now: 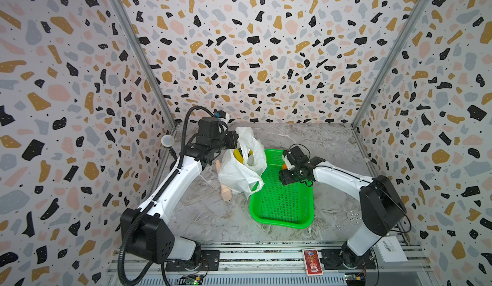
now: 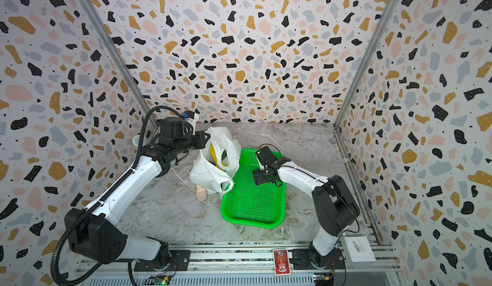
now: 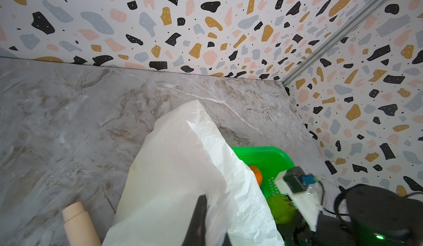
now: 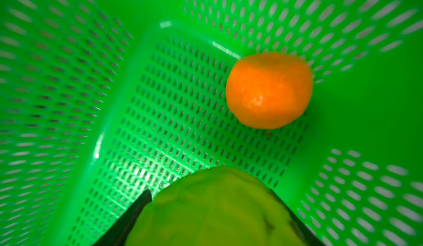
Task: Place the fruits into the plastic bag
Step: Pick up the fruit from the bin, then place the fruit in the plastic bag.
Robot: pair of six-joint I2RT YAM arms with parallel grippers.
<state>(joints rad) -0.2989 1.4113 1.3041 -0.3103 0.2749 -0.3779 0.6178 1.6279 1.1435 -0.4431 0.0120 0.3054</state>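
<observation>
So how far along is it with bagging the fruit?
Done: a banana and something dark green already sit in the plastic bag, which the left jaws hold up. In hand: the right jaws grip a light green fruit in the green basket. Left: that fruit and the orange beside it.

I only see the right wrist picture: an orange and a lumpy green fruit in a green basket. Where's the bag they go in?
Observer: The plastic bag stands on the table right beside the basket, on the left arm's side.
Operator: Anything in it yet?
Observer: A yellow banana shows in its open mouth.
Operator: What holds it up?
Observer: The left jaws, shut on its top edge.
</observation>
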